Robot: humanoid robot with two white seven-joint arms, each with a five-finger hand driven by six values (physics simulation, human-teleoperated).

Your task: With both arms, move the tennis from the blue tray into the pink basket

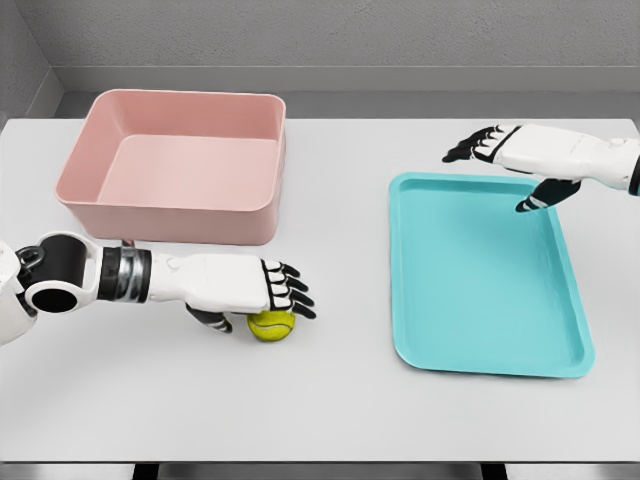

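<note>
White table (330, 420): bears all items. Pink basket (175, 218): far left. Blue tray (480, 280) (teal in tone): right side, flat. Right hand (510, 160): hovering above the tray's far edge, fingers extended, holding nothing. Left hand (240, 285): low in front of the basket, fingers stretched over the ball, thumb beside it; grasp not evident. Tennis ball (272, 326): on the table between basket and tray, under the left fingertips.

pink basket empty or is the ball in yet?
Empty. The pink basket shows only bare floor; the tennis ball sits on the table under the left hand.
</note>
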